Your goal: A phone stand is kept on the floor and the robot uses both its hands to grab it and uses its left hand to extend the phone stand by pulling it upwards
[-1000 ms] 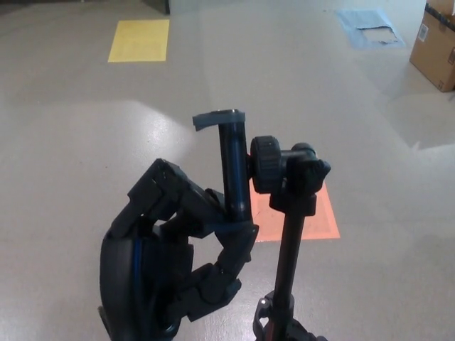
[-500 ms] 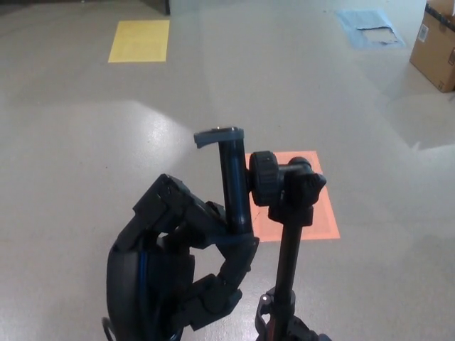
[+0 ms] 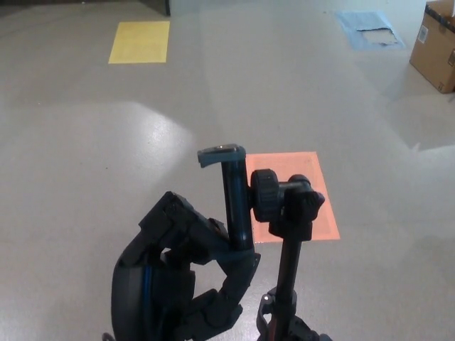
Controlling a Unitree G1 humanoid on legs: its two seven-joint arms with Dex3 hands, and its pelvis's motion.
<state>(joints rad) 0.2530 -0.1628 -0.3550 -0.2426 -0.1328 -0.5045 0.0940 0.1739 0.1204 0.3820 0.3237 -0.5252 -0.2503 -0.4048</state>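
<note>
Lowered slightly in the picture since a second ago are both the phone stand [image 3: 284, 234] and the left hand [image 3: 181, 277], and more of the orange floor patch [image 3: 316, 192] is now uncovered behind the clamp head. One stand is seen, at 6 o'clock in the lower middle: a matte black round pole rises from a jointed base at the bottom edge, topped by a ribbed round knob and a flat upright phone clamp with a small grey hooked lip at its top. One robot hand is counted, the left, at 7 o'clock; it is made of chunky black blocks with blue wiring showing inside the palm. Its thick fingers [image 3: 234, 273] are curled close around the lower end of the upright clamp bar, touching it (whether the grip is firm cannot be told). The right hand is not seen. The floor [image 3: 106, 142] is smooth, pale grey and slightly glossy, with a bright sheen at 10 o'clock. Three coloured floor patches are counted: orange at centre, yellow [image 3: 139, 40] at 11 o'clock, blue [image 3: 370, 28] at 1 o'clock. One brown cardboard box [image 3: 436, 46] sits at 2 o'clock.
</note>
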